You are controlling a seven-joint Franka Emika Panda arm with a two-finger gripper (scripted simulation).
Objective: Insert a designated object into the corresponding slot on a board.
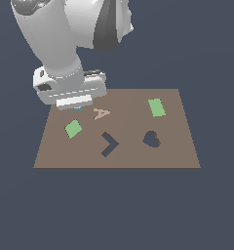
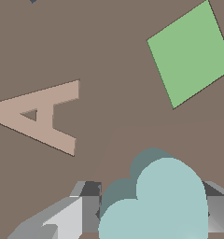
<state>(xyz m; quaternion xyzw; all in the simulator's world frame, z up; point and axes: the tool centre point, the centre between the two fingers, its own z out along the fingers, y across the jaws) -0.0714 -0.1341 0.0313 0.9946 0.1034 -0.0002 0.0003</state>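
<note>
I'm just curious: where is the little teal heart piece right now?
The teal heart block sits between the gripper fingers, at the board's far corner on the exterior view's left, near the letter A.

Big flat brown board [image 1: 172,156] lies on dark blue floor [image 1: 211,210]. On board: green square tile [image 1: 73,129], green rectangle tile [image 1: 157,108], pinkish letter A [image 1: 101,114]. Between gripper fingers: pale teal heart-like block [image 2: 156,200].

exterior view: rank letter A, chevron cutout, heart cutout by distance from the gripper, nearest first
From the gripper:
1. Letter A, just to the exterior view's right of it.
2. Chevron cutout, mid-board, nearer the front edge.
3. Heart cutout, farthest, toward the exterior view's right.
</note>
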